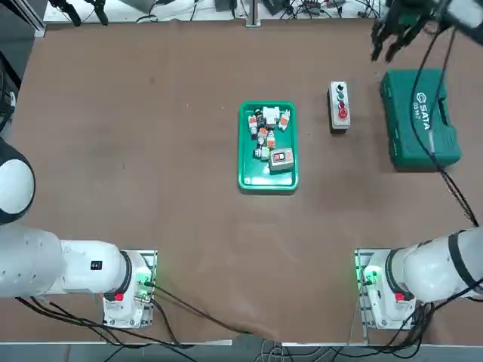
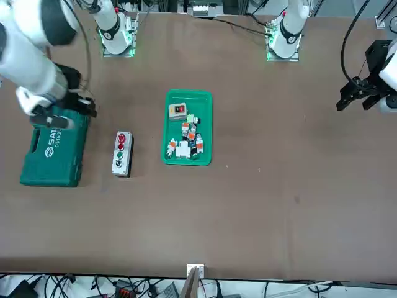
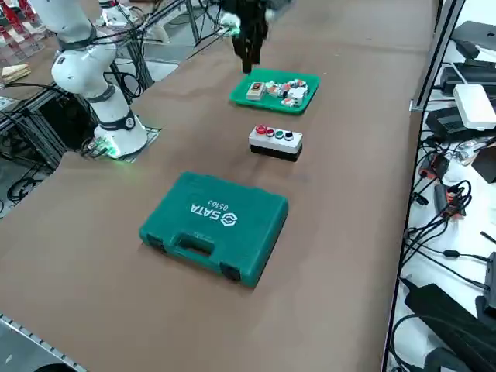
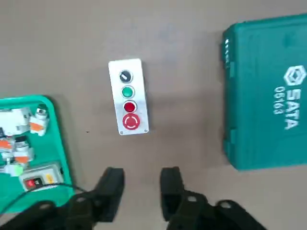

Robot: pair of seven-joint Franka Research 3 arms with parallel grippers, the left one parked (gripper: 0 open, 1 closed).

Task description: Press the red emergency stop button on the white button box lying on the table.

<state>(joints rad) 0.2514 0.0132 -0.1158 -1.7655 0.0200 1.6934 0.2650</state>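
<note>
The white button box (image 1: pixel 339 107) (image 2: pixel 121 153) (image 3: pixel 275 142) (image 4: pixel 128 97) lies flat on the brown table (image 1: pixel 151 188), between a green tray and a green case. Black, green and red buttons sit in a row on it. The red emergency stop button (image 1: pixel 342 114) (image 2: pixel 121 138) (image 3: pixel 261 130) (image 4: pixel 130 121) is at the end nearest the robot. My right gripper (image 1: pixel 383 51) (image 2: pixel 90 107) (image 3: pixel 248 58) (image 4: pixel 141 184) hangs high in the air, well clear of the box. Its fingers (image 4: pixel 112 187) stand apart and hold nothing.
A big green SATA case (image 1: pixel 419 117) (image 2: pixel 53 155) (image 3: pixel 213 225) (image 4: pixel 268 91) lies just right of the box. A green tray (image 1: pixel 268 181) (image 2: pixel 188 94) with small electrical parts and a grey box sits to its left. Cables trail over the case from the right arm.
</note>
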